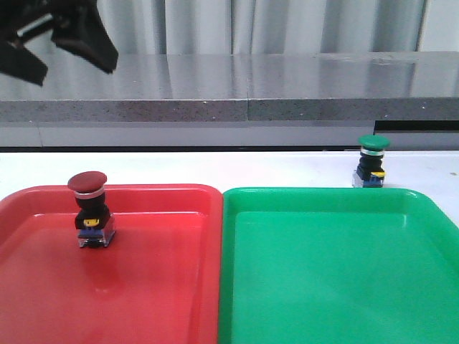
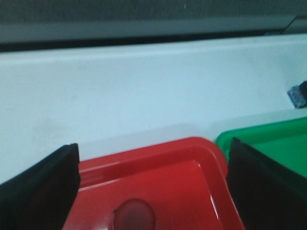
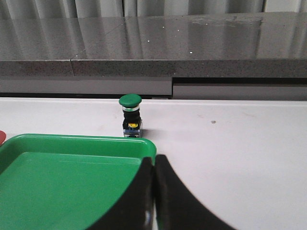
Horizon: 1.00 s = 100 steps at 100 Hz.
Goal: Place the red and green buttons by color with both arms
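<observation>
White tabletop [image 1: 215,168] shows it half done: red button [image 1: 90,211] sits in the red tray [image 1: 179,287], left gripper [image 2: 151,191] wide open and empty above, while green button [image 1: 371,161] waits beyond the green tray [image 1: 323,287], right gripper [image 3: 153,201] closed, empty.

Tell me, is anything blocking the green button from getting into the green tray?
Nothing visible does. The green button stands upright on the white table just behind the green tray's far rim, and that tray holds nothing. The right gripper is shut, with open table between it and the button.
</observation>
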Available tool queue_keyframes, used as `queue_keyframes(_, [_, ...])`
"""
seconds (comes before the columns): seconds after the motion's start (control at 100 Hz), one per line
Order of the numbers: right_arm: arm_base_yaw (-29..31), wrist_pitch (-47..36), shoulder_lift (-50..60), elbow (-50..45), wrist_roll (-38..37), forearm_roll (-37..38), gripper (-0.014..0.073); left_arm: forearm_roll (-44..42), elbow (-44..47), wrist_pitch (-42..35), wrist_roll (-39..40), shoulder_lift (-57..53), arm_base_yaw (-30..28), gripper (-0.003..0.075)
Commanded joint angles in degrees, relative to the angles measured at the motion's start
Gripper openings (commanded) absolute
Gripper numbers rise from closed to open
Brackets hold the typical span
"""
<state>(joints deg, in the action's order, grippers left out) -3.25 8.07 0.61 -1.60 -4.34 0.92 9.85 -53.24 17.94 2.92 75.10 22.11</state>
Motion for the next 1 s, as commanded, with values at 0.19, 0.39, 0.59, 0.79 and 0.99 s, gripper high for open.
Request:
queue_keyframes(0.19, [0.4,-4.6,1.2,0.9,0.1,-0.1,-0.0068,-2.5,-1.1,-6.1,0.1,-11.6,-2.9,0.0554])
queue_keyframes(0.39, [0.4,-4.6,1.2,0.9,0.1,-0.1,-0.0068,-2.5,3.7,-7.6,0.1,-20.1,-7.1,0.0553])
queue_keyframes(0.59, [0.4,-4.6,1.2,0.9,0.1,-0.1,-0.0068,-3.5,11.7,-7.6,0.0,-28.8,-7.8,0.0542])
queue_keyframes(0.79, [0.4,-4.6,1.2,0.9,0.1,-0.1,-0.0068,-3.5,18.1,-7.7,-0.2,-36.8,-7.8,0.0365])
queue_keyframes(0.99, [0.4,-4.6,1.2,0.9,0.1,-0.1,-0.0068,-3.6,20.3,-7.6,-0.4,-40.4,-7.8,0.0071])
